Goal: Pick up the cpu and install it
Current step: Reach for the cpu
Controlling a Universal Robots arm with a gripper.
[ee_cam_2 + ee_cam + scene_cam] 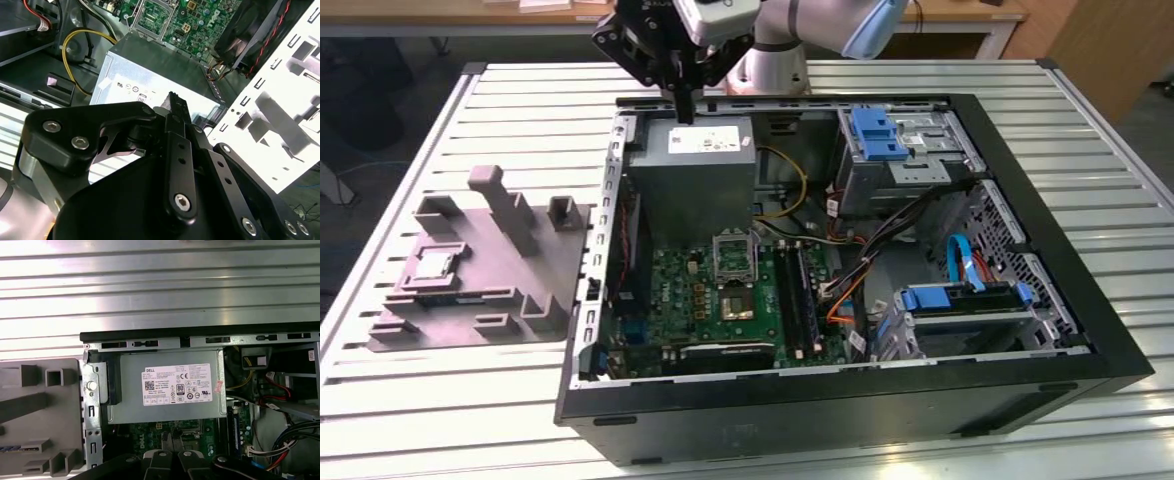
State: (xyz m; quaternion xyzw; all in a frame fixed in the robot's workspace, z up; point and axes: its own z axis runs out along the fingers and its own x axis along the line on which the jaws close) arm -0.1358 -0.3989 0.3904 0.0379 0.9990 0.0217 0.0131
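At the back of the exterior view is the gripper [176,102], whose black fingers lie together with nothing between them. It hangs over the wall of the case [854,405], on the side where the supply [700,150] is.

The cpu [434,265] is well apart from it. It sits flat in a recess of the holder [500,300], which stands just beside the case, on the exterior view's left.

For the pick, I judge that the fingers must open wider than the chip and come down straight between the posts of the holder. They should close on two opposite edges, so that the chip is lifted level and does not scrape.

The case lies open and holds the supply, the green board [700,300] with its socket [734,252], drive cages [897,150] with blue parts, and many cables. The socket has no chip in it.
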